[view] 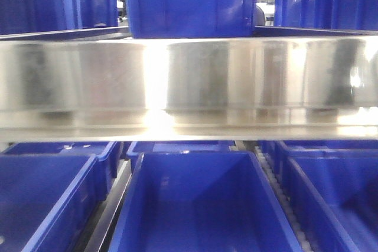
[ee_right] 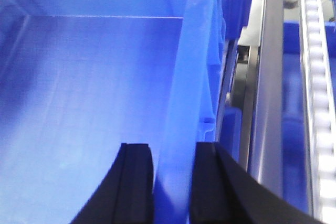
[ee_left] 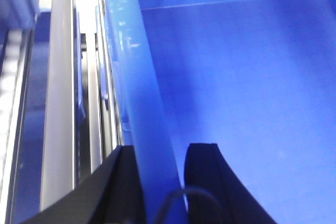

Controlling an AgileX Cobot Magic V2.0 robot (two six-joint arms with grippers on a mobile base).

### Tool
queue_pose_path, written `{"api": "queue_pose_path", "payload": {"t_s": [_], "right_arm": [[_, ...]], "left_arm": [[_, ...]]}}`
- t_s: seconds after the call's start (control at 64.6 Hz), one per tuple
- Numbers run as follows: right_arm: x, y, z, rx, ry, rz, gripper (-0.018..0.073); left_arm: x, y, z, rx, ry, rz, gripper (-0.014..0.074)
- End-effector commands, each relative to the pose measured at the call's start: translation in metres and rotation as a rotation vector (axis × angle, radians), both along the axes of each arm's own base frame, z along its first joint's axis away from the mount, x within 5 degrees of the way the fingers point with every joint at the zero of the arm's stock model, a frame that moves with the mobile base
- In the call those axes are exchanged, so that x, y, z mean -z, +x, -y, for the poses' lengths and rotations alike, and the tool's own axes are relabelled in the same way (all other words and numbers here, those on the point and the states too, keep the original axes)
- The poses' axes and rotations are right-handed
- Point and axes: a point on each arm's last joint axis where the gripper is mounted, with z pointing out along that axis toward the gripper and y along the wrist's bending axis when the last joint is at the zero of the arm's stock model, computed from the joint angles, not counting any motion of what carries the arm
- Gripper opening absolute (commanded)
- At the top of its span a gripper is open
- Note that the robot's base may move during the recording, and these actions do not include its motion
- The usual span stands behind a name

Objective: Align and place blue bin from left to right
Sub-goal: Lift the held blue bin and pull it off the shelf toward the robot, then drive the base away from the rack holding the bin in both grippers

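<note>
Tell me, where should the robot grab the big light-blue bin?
Take the blue bin by its two side walls, from above: they are thin and upright, so fingers fit astride. The left gripper and right gripper each hold one wall so, one finger inside, one outside.

Upright, thick-rimmed sky-blue bin (ee_left: 236, 77), smooth inside

blue bin (ee_left: 137, 103) interior open, steel rails (ee_right: 265, 93) close outside its walls (both sides)
</note>
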Motion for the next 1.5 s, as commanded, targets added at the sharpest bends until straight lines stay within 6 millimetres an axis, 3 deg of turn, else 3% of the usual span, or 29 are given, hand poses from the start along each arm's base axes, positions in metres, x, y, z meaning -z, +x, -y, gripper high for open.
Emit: {"api": "queue_pose_path", "payload": {"t_s": [0.0,1.487], "right_arm": [[-0.0194,-0.0077,0.0030,0.009,0.011,0.123,-0.0071],[-0.0194,-0.0077,0.0030,0.009,0.011,0.123,-0.0071]], "left_arm": [[-0.0200,-0.0086,-0.0043,-0.002,-0.014,0.114,-0.0111],[-0.0200,-0.0086,-0.0043,-0.002,-0.014,0.114,-0.0111]]}}
